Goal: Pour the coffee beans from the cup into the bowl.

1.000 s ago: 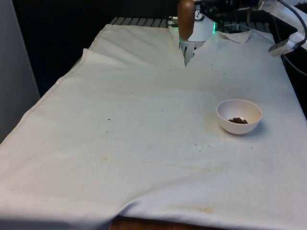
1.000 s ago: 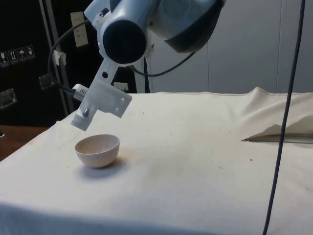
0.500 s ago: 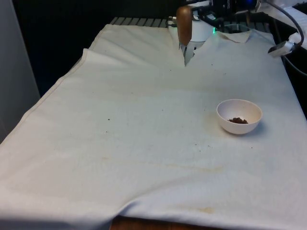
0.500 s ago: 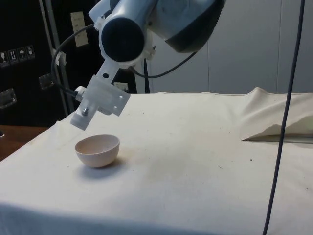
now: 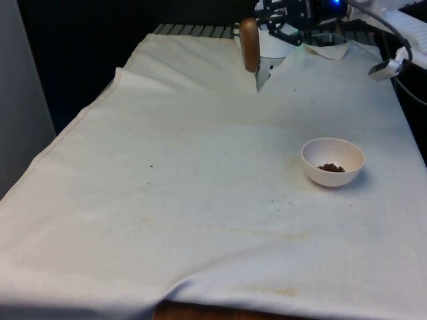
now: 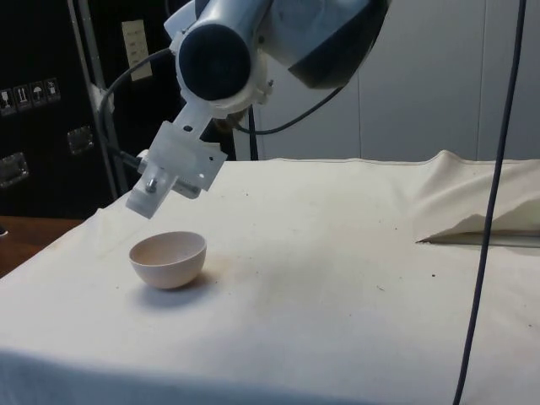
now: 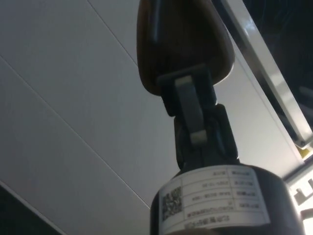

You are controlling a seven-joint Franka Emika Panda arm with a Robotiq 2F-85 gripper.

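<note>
The brown cup [image 5: 249, 44] is being pinched by the gripper [image 5: 267, 27], well apart from the bowl [image 5: 333, 162], toward the front view's left.

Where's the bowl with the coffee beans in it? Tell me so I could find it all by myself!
Find the big white cloth covering the table. Toward the front view's right sits one small round white bowl, standing alone on the cloth. A little dark brown heap of coffee beans lies at its bottom, unlike the brown cup the gripper holds up in the air at the far end.
</note>
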